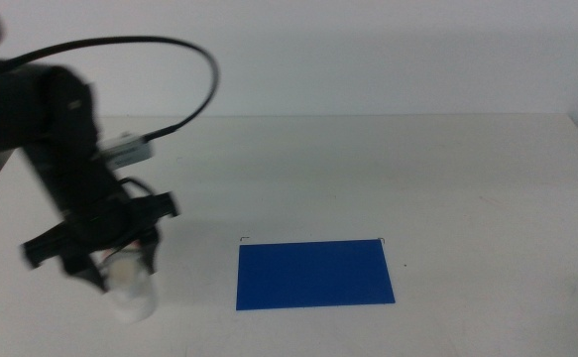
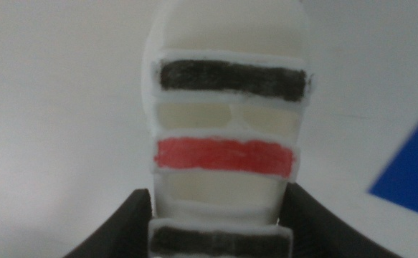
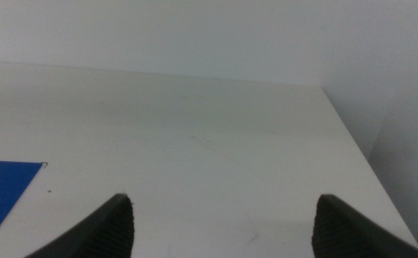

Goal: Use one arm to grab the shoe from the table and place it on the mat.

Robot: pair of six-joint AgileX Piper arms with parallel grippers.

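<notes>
Already left pincer (image 1: 120, 266) grips the shoe (image 2: 226, 143) at its heel end, long axis running out from the jaws, mat (image 1: 314, 275) at 3 o'clock on counter (image 1: 417, 169); right pincer (image 3: 223, 229) waits open.

Middle view: even, soft, bright light; table (image 1: 388, 169) near-white, low contrast against wall. Faint grey shadow band across table centre. Arm (image 1: 60, 169) at left motion-blurred, edges smeared; shoe (image 1: 130, 293) at lower left washed out, outline lost. Mat (image 1: 314, 275) sharp, saturated. Left wrist view: dimmer, greyish; shoe (image 2: 226, 136) very close, straps soft and grainy. Right wrist view: flat light, mild haze, jaw tips dark, little detail.
</notes>
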